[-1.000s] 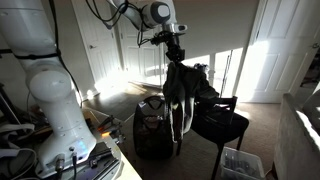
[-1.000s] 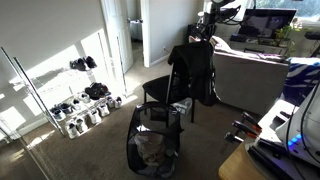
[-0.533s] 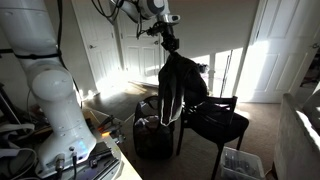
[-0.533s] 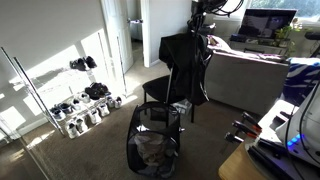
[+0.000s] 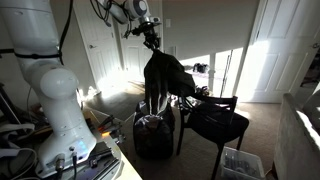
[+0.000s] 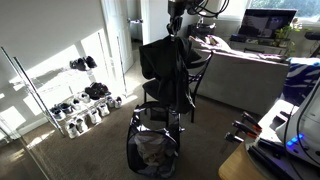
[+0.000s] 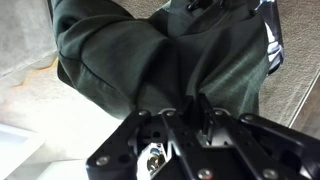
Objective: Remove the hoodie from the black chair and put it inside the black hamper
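Observation:
The dark hoodie hangs limp from my gripper, lifted clear of the black chair. It dangles above the black hamper. In an exterior view the hoodie hangs from the gripper over the hamper, with the chair behind it. In the wrist view my gripper is shut on a fold of the hoodie, which fills most of the picture.
A small clear crate sits on the floor by the chair. A shoe rack stands along the wall. A sofa stands behind the chair. White doors are at the back.
My gripper has carried the hoodie up and sideways, off the chair back and over the hamper. The garment now swings free of the chair.

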Tool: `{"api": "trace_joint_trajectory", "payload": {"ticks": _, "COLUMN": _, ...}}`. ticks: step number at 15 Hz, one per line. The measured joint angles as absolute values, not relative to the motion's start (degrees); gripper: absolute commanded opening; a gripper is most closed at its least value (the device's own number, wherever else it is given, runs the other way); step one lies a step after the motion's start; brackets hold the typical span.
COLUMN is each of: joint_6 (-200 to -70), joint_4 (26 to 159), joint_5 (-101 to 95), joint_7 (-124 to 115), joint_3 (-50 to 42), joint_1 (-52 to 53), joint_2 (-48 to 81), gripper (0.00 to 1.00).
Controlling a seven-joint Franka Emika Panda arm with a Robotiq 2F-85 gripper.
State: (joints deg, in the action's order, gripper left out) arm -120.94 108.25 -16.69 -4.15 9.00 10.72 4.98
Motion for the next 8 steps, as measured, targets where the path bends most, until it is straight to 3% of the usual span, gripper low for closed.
{"api": "trace_joint_trajectory", "payload": {"ticks": 6, "joint_6": -125.6, "joint_4": 109.2, "joint_5": -16.6, "joint_7": 10.1, "joint_3": 10.1, "joint_1": 11.5, "joint_2": 7.3, "gripper": 0.04}}
{"api": "trace_joint_trajectory", "payload": {"ticks": 8, "joint_6": -126.2, "joint_4": 110.0, "joint_5": -16.7, "joint_7": 13.3, "joint_3": 10.1, "joint_1": 11.5, "joint_2": 8.1, "gripper": 0.09}}
